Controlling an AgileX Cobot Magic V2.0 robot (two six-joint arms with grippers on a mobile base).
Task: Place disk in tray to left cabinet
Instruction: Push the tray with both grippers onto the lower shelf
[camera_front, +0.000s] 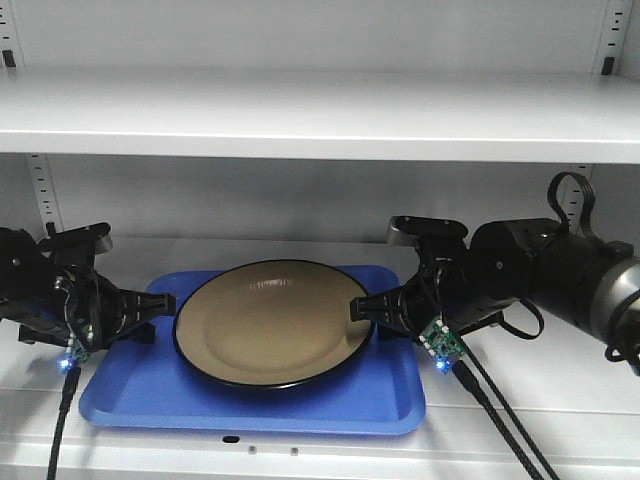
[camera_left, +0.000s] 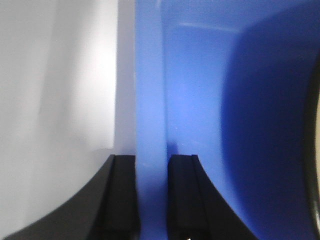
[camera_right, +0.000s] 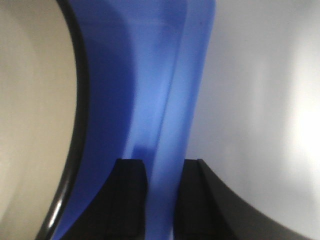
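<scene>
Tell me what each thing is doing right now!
Round tan plate with black rim: lying flat in the tray.
Flat blue plastic tray: in the air above the lower cabinet shelf, gripped at both ends.
Left gripper: clamped on tray rim.
Right gripper: clamped on tray rim.

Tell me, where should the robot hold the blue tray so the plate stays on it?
By its two short ends, one gripper from each side. The tray is flat with a low raised rim that fingers can pinch, as the left gripper and right gripper do. The disk fills the middle, so only the rim is free.
</scene>
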